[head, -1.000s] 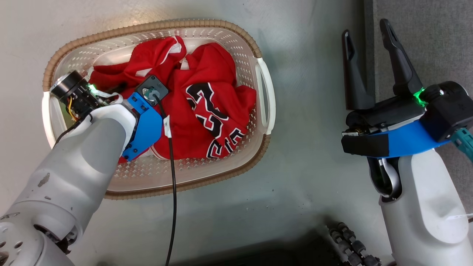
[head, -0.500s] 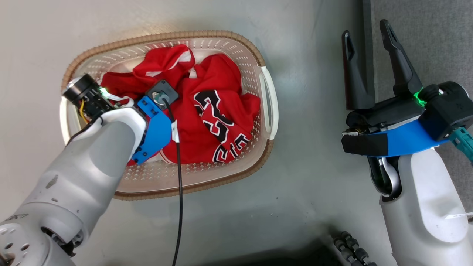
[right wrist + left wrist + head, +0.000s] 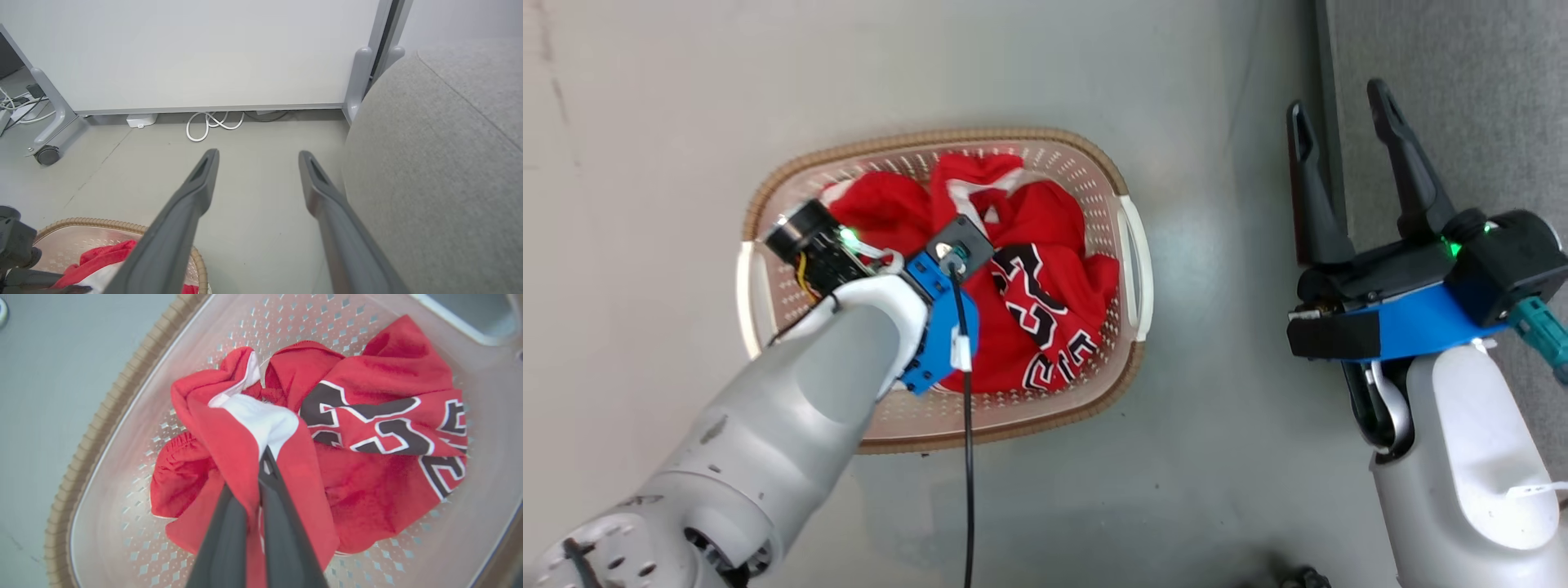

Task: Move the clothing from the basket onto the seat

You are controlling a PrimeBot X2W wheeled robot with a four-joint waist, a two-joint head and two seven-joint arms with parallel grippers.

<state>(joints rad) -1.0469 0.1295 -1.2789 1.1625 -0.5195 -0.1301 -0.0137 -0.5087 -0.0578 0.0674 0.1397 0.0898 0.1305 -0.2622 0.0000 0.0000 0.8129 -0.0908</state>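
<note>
The cream basket (image 3: 1013, 420) stands on the floor and holds both red garments. My left gripper (image 3: 263, 455) is shut on a fold of the striped garment (image 3: 229, 433), whose white stripe bunches at the fingertips while the fabric hangs down both sides. The numeral garment (image 3: 388, 416) lies crumpled beside it on the basket floor, also seen from above (image 3: 1045, 327). In the head view my left wrist covers the fingers. My right gripper (image 3: 1337, 96) is open and empty beside the grey seat (image 3: 1462, 98). From the right wrist, the open right gripper (image 3: 258, 154) has the seat (image 3: 429, 163) on its right.
Grey floor (image 3: 1217, 367) separates the basket from the seat. A white panel (image 3: 204, 53) on wheeled feet stands beyond, with coiled white cable (image 3: 212, 122) at its base. A black cable (image 3: 968, 457) hangs from my left wrist.
The whole head view has shifted, so the camera moved. The striped garment has bunched up and risen with my left gripper. My right gripper keeps its open pose.
</note>
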